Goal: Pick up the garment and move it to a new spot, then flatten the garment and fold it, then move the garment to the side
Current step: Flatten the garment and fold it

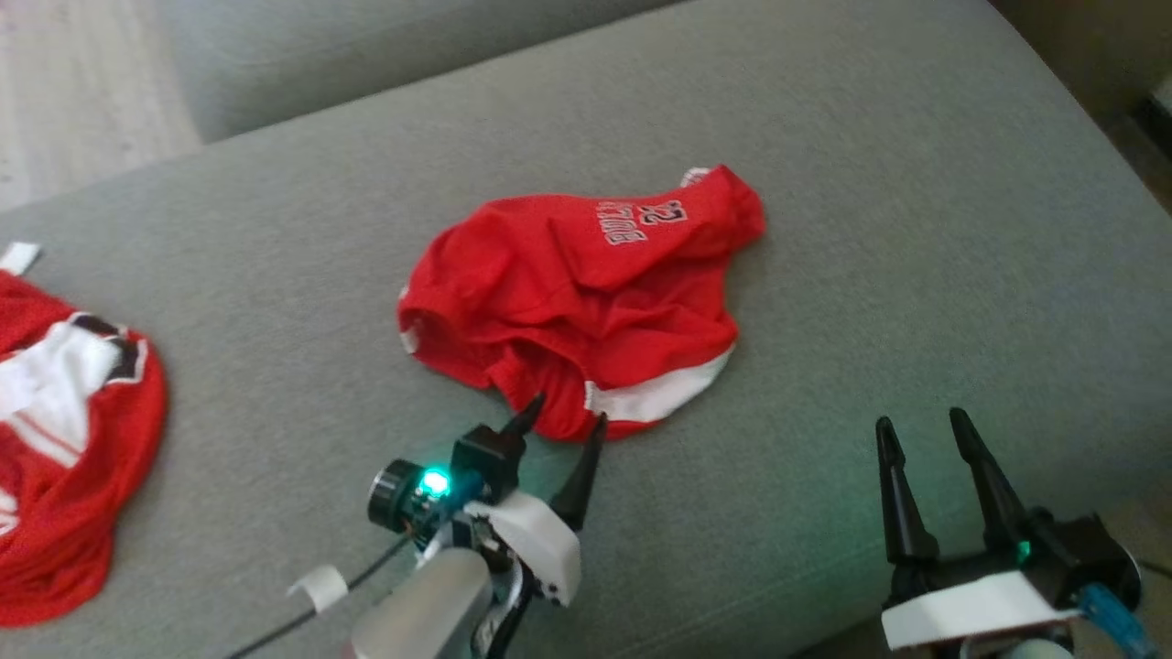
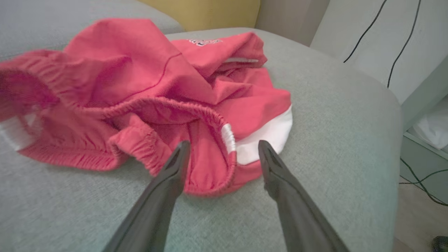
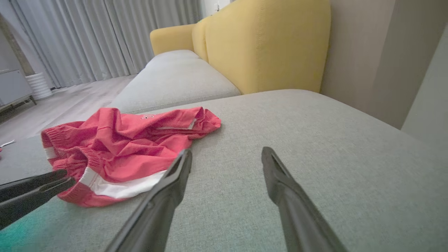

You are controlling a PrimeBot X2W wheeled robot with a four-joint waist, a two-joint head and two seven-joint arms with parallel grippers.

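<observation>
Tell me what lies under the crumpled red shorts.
The crumpled red shorts with white trim lie on the grey fabric sofa cushion, visible all round them. Anything beneath their bunched folds is covered.

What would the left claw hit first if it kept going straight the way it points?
The left claw, open, would meet the crumpled red shorts first: their elastic waistband lies just ahead, between its tips. Whether they touch yet is hard to judge.
</observation>
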